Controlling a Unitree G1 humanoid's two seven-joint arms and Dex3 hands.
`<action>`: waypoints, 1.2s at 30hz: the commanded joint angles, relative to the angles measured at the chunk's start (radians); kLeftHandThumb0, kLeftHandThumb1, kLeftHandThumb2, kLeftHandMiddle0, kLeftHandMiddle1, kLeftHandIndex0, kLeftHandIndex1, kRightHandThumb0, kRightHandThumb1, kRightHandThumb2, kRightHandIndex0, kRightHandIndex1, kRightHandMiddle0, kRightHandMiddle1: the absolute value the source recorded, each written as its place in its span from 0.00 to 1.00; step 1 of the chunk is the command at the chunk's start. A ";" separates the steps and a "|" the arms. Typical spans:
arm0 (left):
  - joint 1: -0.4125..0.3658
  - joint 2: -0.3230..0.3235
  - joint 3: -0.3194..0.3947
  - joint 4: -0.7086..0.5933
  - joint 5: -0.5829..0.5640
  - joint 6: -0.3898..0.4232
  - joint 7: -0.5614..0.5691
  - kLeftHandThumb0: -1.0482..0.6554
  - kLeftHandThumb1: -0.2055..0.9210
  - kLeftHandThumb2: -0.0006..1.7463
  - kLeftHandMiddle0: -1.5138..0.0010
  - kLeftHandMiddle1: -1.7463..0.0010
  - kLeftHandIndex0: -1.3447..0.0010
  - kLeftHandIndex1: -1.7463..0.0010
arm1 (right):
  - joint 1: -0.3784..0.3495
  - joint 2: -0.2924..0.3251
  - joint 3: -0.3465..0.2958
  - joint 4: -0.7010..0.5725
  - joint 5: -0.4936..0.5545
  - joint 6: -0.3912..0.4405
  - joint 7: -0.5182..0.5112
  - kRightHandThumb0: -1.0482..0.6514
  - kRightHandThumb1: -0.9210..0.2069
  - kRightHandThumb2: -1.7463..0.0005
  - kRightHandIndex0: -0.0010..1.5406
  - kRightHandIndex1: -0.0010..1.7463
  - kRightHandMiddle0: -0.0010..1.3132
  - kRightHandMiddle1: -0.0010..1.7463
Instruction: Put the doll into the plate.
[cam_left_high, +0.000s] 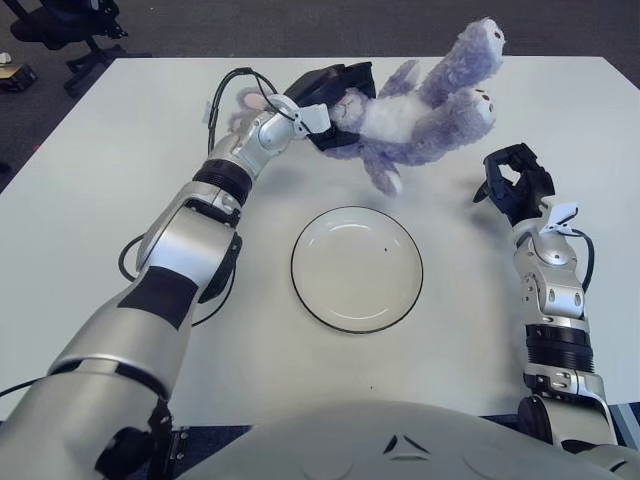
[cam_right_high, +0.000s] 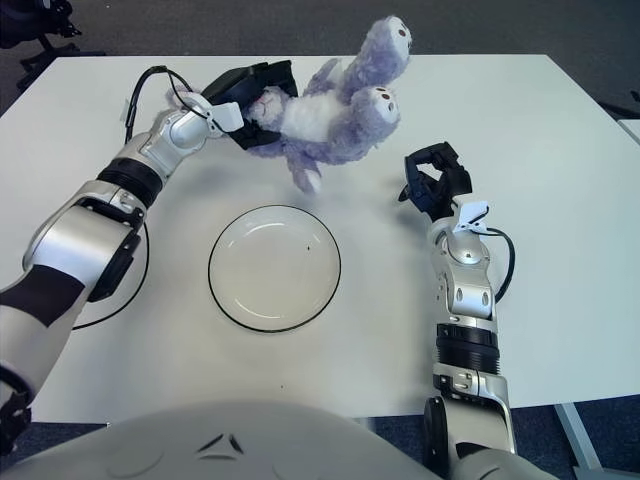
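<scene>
The doll (cam_left_high: 420, 110), a purple and white plush, is held clear of the table (cam_left_high: 120, 130) by the left hand (cam_left_high: 330, 100), whose fingers are closed on its body at the left end, so that the limbs and the rest of the toy trail to the right and hang unsupported. The plate (cam_left_high: 357, 268), white with a dark rim, is seen nearer the robot, and the doll is carried beyond its far edge rather than over it. The right hand (cam_left_high: 515, 185) is shown to the right of the plate, its fingers closed and nothing held. Since the grip is taken at one end only, the soft body could be expected to sag or swing as it is brought nearer, and a release made too early would probably leave it draped over the far rim or spilled onto the table. The light plate might also be nudged by a dragging leg.
</scene>
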 joint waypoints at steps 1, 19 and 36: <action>0.004 0.011 0.027 -0.014 -0.041 -0.035 -0.040 0.89 0.46 0.75 0.60 0.00 0.53 0.00 | -0.019 -0.009 -0.001 0.010 -0.004 0.007 -0.002 0.41 0.00 0.74 0.51 0.98 0.21 0.97; 0.029 0.030 0.088 -0.035 -0.155 -0.175 -0.208 0.89 0.46 0.75 0.60 0.00 0.53 0.00 | -0.025 -0.016 -0.002 0.023 -0.003 0.008 0.003 0.41 0.00 0.74 0.51 0.98 0.20 0.97; 0.096 0.028 0.146 -0.110 -0.357 -0.221 -0.482 0.89 0.46 0.75 0.60 0.00 0.52 0.00 | -0.033 -0.026 -0.001 0.039 -0.007 0.012 0.008 0.41 0.00 0.74 0.51 0.99 0.20 0.97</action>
